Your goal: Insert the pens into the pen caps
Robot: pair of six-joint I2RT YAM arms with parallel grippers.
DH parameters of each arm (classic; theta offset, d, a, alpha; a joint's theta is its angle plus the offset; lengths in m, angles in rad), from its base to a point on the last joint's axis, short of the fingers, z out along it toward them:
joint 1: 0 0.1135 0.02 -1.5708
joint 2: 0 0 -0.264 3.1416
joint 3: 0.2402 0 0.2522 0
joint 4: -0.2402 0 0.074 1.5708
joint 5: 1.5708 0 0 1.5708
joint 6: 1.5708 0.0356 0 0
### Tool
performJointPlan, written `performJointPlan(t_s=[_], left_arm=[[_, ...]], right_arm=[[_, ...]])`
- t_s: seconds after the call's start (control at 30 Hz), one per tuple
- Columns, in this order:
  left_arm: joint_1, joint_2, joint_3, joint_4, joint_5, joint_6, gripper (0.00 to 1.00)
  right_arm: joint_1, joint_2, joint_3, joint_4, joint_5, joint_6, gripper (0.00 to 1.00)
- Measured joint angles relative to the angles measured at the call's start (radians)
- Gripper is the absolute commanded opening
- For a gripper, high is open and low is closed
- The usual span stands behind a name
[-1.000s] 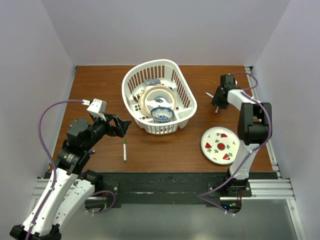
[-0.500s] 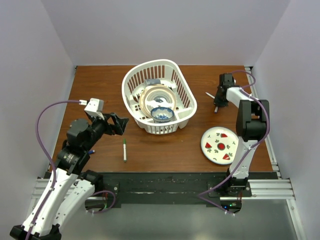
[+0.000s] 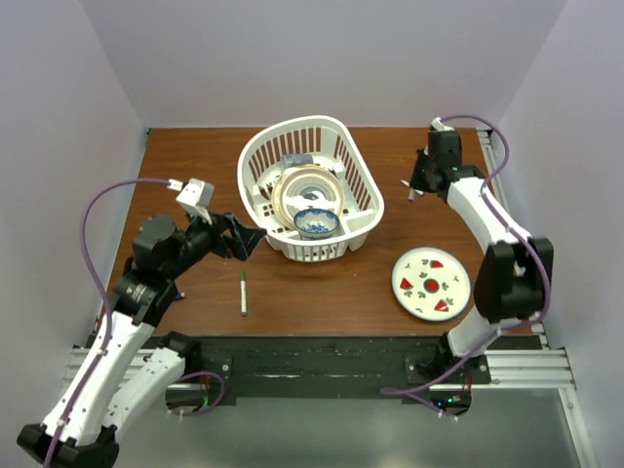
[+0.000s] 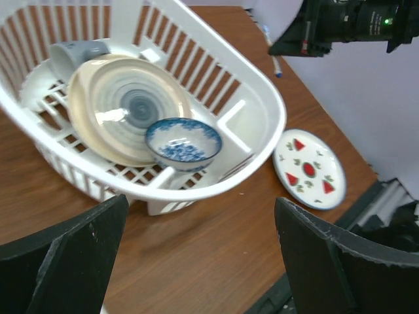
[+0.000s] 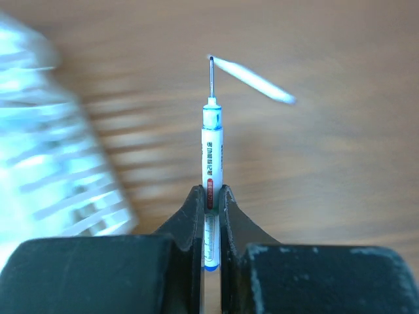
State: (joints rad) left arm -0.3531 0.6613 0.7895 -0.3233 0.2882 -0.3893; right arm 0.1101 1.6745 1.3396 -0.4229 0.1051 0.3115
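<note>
My right gripper (image 5: 211, 193) is shut on a white pen (image 5: 211, 147) about mid-barrel. Its bare thin tip points away from the camera and its blue rear end sits between the fingers. In the top view this gripper (image 3: 420, 181) hovers at the far right of the table. The pen's white cap (image 5: 254, 80) lies blurred on the wood beyond the tip. A second pen (image 3: 243, 292) with a dark green far end lies left of centre. My left gripper (image 3: 246, 240) is open above the wood just left of the basket, its fingers (image 4: 65, 261) wide apart. A small blue thing shows on the wood by my left arm.
A white slatted basket (image 3: 359, 185) at the table's middle holds a beige plate (image 4: 124, 104), a blue-patterned bowl (image 4: 183, 140) and a grey cup (image 4: 75, 55). A strawberry-patterned plate (image 3: 430, 283) lies at the near right. White walls close in on both sides.
My right gripper has shut on the pen and lifted it, and that arm has stretched out toward the far right. My left gripper has shifted slightly right toward the basket, still open.
</note>
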Motion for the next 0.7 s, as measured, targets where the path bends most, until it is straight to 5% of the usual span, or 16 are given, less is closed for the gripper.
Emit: performJointPlan(t_s=[0.3, 0.7], left_arm=[[0.000, 0.236, 0.095, 0.150, 0.249, -0.115, 0.84], [-0.030, 0.401, 0.097, 0.463, 0.370, -0.344, 0.70]], right_arm=[[0.430, -0.421, -0.226, 0.201, -0.199, 0.013, 0.00], [0.645, -0.550, -0.340, 0.334, -0.282, 0.105, 0.00]])
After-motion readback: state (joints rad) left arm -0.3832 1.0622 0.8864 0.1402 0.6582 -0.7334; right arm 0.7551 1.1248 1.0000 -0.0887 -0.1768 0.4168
